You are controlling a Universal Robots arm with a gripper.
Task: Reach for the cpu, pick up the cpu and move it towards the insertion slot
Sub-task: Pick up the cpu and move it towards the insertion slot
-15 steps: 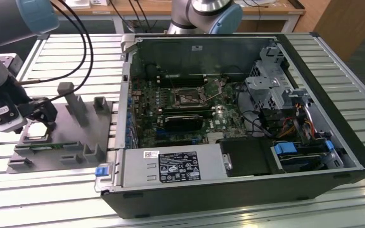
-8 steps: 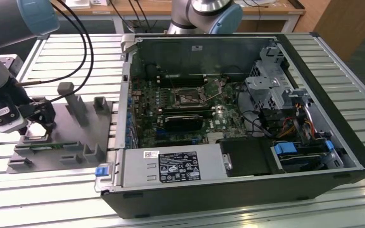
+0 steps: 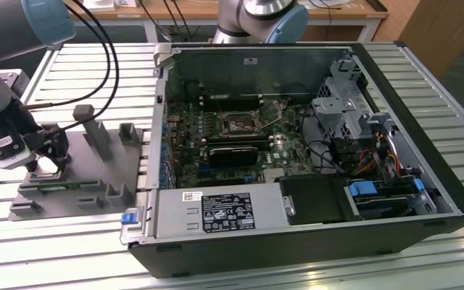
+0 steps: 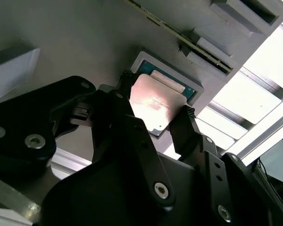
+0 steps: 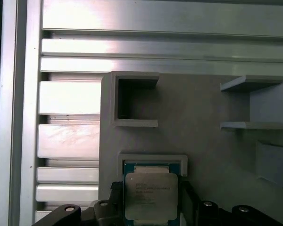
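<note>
As things stand at the grey parts tray [image 3: 95, 181]: reach complete, grasp not yet made, carry towards the socket not yet shown.

Gripper [image 3: 43, 164]: hangs low over the tray at the exterior view's left, well apart from the open computer case [image 3: 313, 241]. Closes on the cpu [image 4: 153, 106] across two opposite edges, with black fingers [image 4: 124, 87] close to it on either side in both wrist views.

Cpu: lies flat, shiny metal top up, between the fingers and directly over the square recess [image 5: 153, 158] of the tray. Covers most of that recess, leaving a strip of rim and a blue-green edge bare on one side. Looks slightly raised and shifted over the recess wall in the second wrist view. Cannot be confirmed as clear of its seat.

Insertion slot [image 3: 236, 125]: sits on the board inside the case, near the middle of the exterior view, framed in silvery metal. Holds nothing, as far as can be made out. Lies well apart from the gripper, with the tray's upright blocks and the case wall between.

Outstanding, by judgement: the grasp, full lift out of the recess, then the whole passage across to the slot.
</note>
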